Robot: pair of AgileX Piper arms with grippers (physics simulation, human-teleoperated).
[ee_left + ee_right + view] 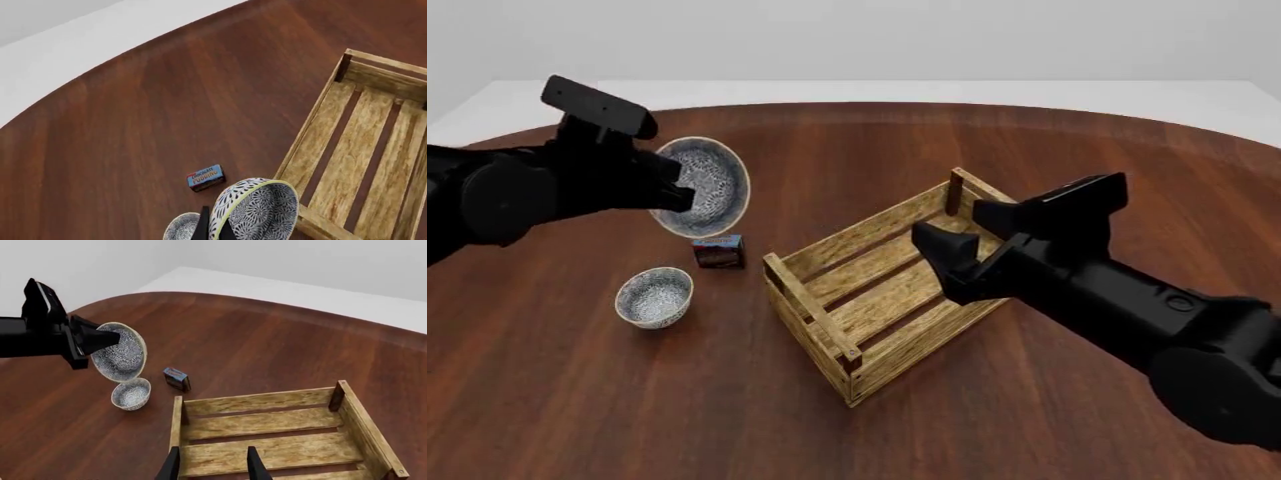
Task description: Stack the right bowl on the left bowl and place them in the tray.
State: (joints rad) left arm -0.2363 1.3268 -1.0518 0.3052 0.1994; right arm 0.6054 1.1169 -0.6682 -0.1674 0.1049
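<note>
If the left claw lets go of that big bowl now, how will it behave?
The big bowl hangs tilted on edge, pinched at its rim by the left claw, so it would probably drop, tip and roll. It looks rigid, glazed, likely slippery and chippable, possibly striking the small bowl below.

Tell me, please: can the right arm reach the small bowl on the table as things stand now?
Probably not easily. The right gripper hovers open over the tray, and the small bowl stands beyond the tray's far side, below the bowl held by the left gripper.

Tray [874, 290] interior clear; small box [718, 250] near bowl [654, 297].
</note>
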